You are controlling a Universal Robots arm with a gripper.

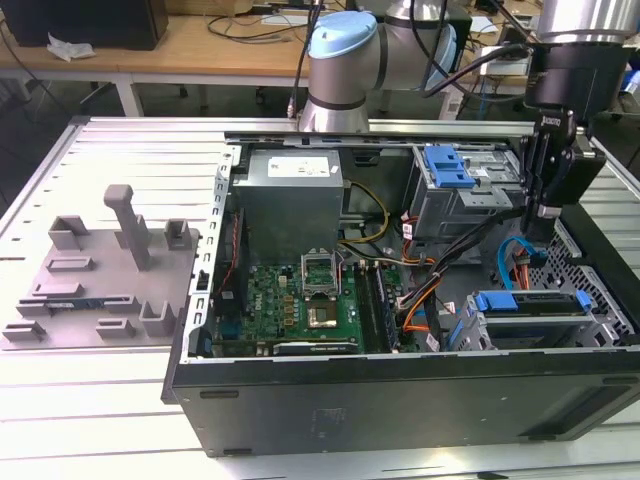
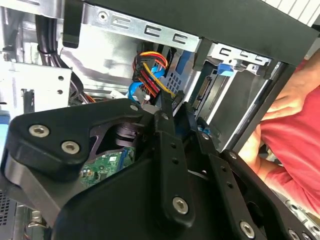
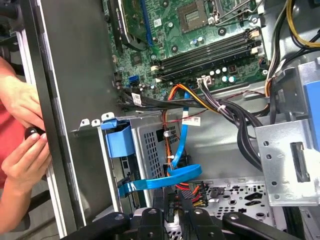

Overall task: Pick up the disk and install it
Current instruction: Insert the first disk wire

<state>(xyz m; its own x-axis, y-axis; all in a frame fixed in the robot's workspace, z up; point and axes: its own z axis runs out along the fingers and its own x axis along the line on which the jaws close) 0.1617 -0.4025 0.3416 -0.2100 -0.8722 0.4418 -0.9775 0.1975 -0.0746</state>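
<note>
Exterior view: gripper (image 1: 540, 228) at about the level of the case's top rim, near disk (image 1: 530, 305) at its corner.
The gripper is partly open; risk of snagging blue cable (image 3: 160, 181), and hand (image 3: 22, 160) sits at case edge.

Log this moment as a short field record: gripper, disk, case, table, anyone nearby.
gripper: gripper hangs over the open computer case, above the cables
disk: disk lies flat at the drive cage on the exterior view's right, apart from the gripper
case: lid off, motherboard exposed
table: grey fixture plate beside the case, on the exterior view's left
person: a hand just outside the case wall in the first wrist view
</note>
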